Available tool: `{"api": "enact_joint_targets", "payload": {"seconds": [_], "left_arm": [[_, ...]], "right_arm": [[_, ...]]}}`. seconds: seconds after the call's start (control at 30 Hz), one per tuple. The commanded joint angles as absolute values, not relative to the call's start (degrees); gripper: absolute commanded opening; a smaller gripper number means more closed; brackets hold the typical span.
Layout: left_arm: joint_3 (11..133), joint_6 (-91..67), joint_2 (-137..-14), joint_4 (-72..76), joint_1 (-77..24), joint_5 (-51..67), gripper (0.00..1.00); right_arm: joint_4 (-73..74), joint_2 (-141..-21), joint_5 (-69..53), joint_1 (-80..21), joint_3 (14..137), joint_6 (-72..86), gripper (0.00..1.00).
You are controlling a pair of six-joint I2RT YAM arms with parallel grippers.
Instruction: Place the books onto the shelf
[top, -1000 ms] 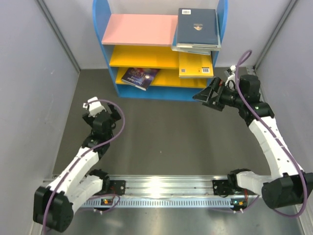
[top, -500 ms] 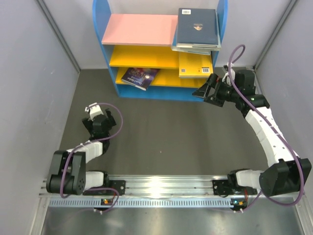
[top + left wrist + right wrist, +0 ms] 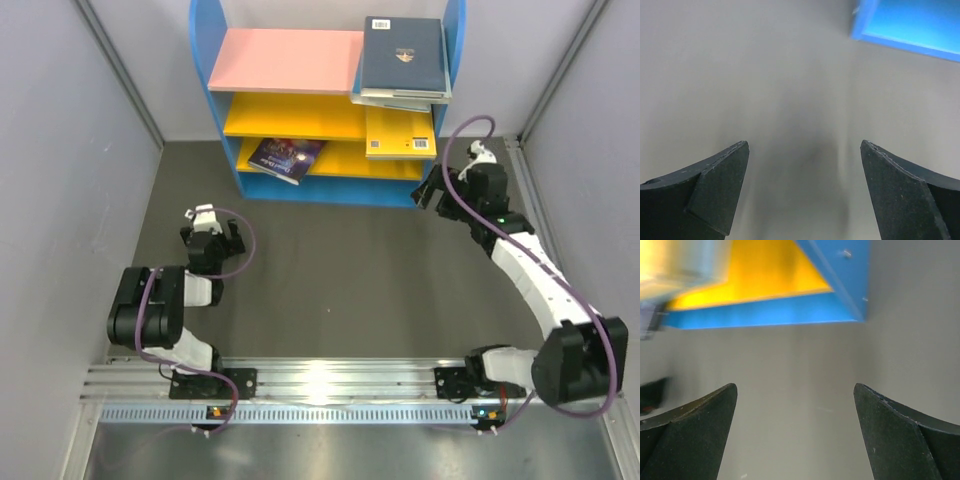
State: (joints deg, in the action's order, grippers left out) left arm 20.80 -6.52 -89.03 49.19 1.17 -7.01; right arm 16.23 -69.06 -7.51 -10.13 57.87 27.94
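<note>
Your left gripper [image 3: 805, 150] is spread wide with nothing between its fingers; it sits low over the grey table [image 3: 340, 270], well apart from the shelf [image 3: 200, 90], with the arm folded back toward its base; its wrist view gives only bare table and a blue corner of the shelf at upper right. Your right gripper [image 3: 795, 390] is also released and empty; it hangs just in front of the shelf's right front corner, near the blue base. The books you can see are all on the shelf: the dark navy book [image 3: 403, 52] lies flat at the right end of the pink top board [image 3: 285, 60], on a thin pale stack [image 3: 398, 99] that juts out below it; the yellow-orange book [image 3: 400, 133] lies flat on the right under that stack, on one of the two yellow boards, though from above you cannot tell which; the purple galaxy book [image 3: 287, 157] lies skewed on the lower yellow board [image 3: 340, 158], left of centre, its near corner over the front edge.
</note>
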Motion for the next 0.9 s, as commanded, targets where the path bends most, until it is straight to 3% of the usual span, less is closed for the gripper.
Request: {"api": "enact_joint_targets", "payload": {"seconds": [0.0,0.1,0.23,0.37,0.6,0.8,0.87], "left_arm": [[18.4,-3.0,-90.1,63.0,0.8,-2.1,0.99],[18.2,-3.4,-89.7,61.9,0.8,-1.8,0.99],[18.2,-3.3,-89.8,62.2,0.7,-1.8,0.99],[18.2,-3.3,-89.9,62.1,0.7,-1.8,0.99],[18.2,-3.3,-89.9,62.3,0.7,-1.9,0.99],[18.2,-3.3,-89.9,62.3,0.8,-1.9,0.99],[18.2,-3.3,-89.9,62.3,0.7,-1.9,0.99]], "right_arm": [[6.6,-73.3,-1.3,-10.8,53.6,23.9,1.0],[-3.0,-75.5,2.6,-10.9,47.4,21.5,1.0],[-17.9,-76.5,2.1,-10.9,39.6,6.3,1.0],[-20.1,-81.1,1.0,-10.8,38.9,-7.1,1.0],[-26.7,-87.5,-1.7,-8.6,37.5,-11.4,1.0],[-45.0,-83.2,0.3,-1.7,25.2,-4.0,1.0],[-59.3,-80.3,-1.4,-1.0,16.0,-3.2,1.0]]}}
